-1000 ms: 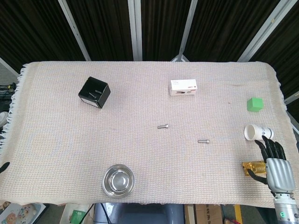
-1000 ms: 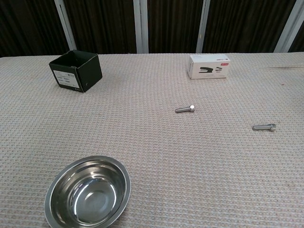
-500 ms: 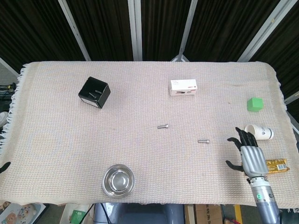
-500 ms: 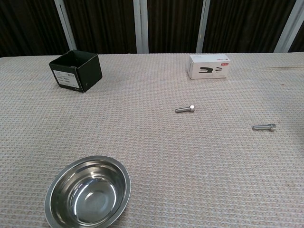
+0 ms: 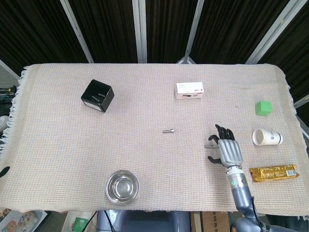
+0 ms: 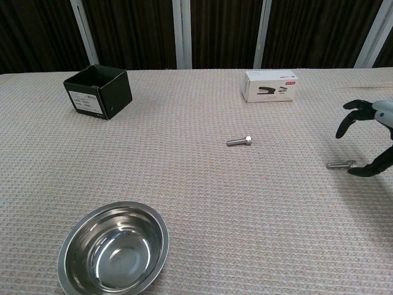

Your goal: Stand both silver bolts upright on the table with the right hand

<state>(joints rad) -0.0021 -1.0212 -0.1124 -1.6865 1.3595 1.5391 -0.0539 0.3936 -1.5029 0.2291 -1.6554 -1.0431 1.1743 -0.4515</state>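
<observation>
Fingers [image 5: 221,131] of the right hand [image 5: 228,151] spread apart, curved downward, holding nothing. Left to right: black box [image 5: 97,95], steel bowl [image 5: 122,187], first bolt [image 5: 168,130] lying flat mid-table, white box [image 5: 189,90], second bolt [image 6: 339,165] lying flat under the hand, thumb tip just beside it, paper cup [image 5: 267,137].

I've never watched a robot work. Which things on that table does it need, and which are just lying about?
Needed:
two silver bolts, lying flat, one mid-table, one by the right hand
right hand, open

Lying about:
black box
white box
steel bowl
green cube
paper cup
gold-wrapped bar
</observation>
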